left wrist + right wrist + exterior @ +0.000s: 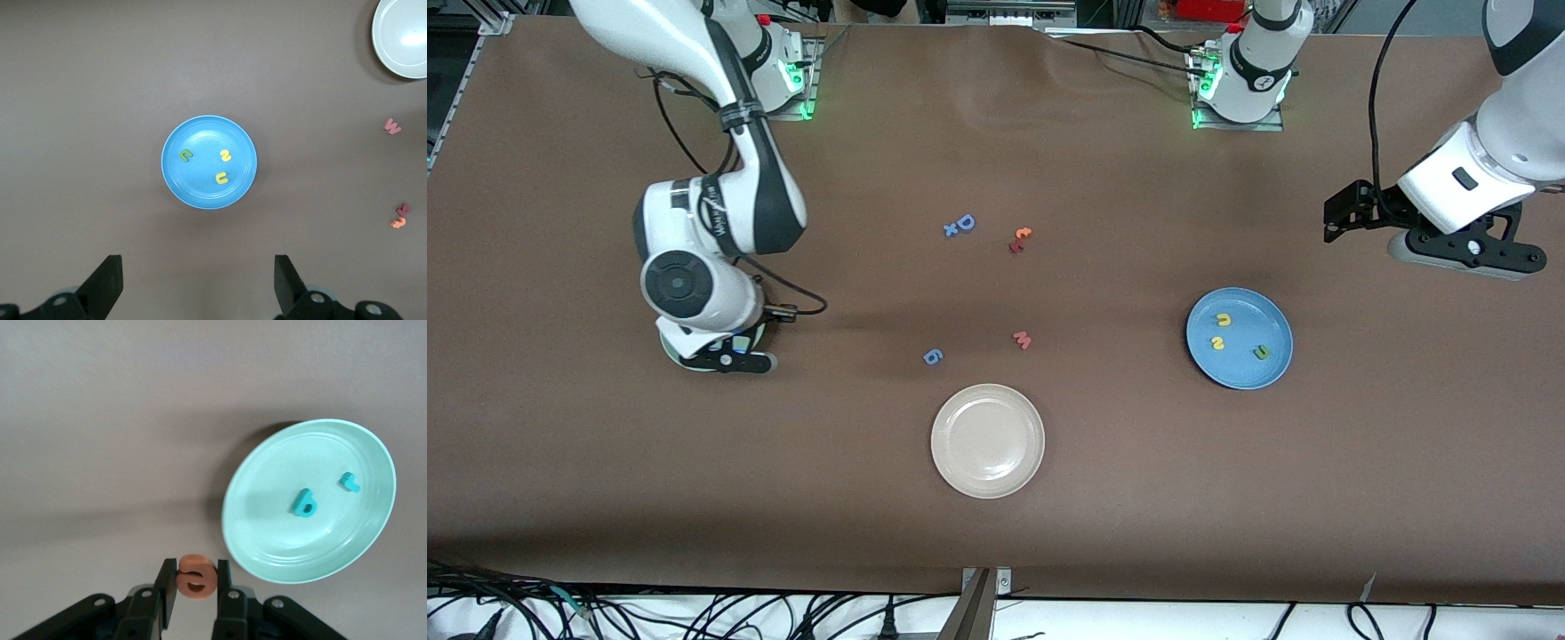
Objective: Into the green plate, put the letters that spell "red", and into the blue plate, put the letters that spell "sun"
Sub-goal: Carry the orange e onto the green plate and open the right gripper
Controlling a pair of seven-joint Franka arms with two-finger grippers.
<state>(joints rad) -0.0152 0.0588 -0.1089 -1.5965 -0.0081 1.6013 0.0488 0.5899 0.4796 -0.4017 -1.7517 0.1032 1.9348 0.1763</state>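
We judge that the last step of "red" is in hand: the right gripper (195,587) holds the orange "e" (195,577) clamped between its jaws, up in the air beside the green plate (267,547), toward the right arm's end of the table (1049,533). In the front view the arm covers almost all of this plate, and only a pale green edge (669,351) shows under the wrist. The plate is round, pale mint, with a raised rim, and the teal "d" (304,503) and the small teal "r" (349,482) lie apart inside it. The "e" is a tiny, thick foam piece, so we think it will fall lightly and may bounce or stick to a jaw. The next move, in our judgement, calls for carrying the "e" over the middle of the plate, not over its rim, and then opening the jaws low enough. Further along the table, the blue "D" (965,222), the orange "t" (1021,235), the blue "g" (932,356), the pink "w" (1022,339) and the cream-white plate (951,471) are not part of the task. The blue plate (1272,373) carries the yellow "u" (1224,319), the yellow "s" (1216,341) and the olive-green "n" (1261,352), so "sun" looks done. The left gripper (199,280) waits above the table near this plate, its jaws wide open and empty.
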